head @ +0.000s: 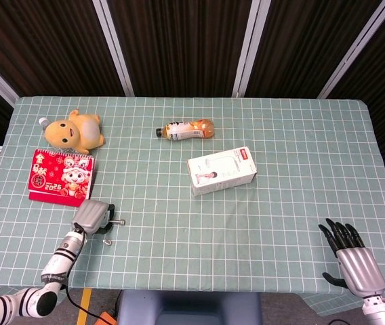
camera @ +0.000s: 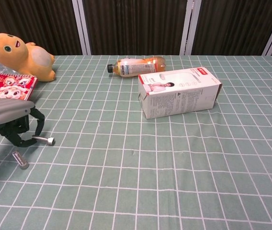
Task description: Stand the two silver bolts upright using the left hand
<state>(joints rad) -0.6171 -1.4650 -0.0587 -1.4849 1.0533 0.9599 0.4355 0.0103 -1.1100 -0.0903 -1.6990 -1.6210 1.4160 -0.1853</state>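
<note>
left hand [camera: 12,120] pinching lying bolt [camera: 44,140]

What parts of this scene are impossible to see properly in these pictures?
- left hand: chest view, cut off by the left edge; its fingers cover one end of the bolt, so contact is unclear.
- second bolt: too small in the head view to tell its pose.
- right hand: absent from the chest view.
- calendar: chest view, cropped at the left edge.
</note>
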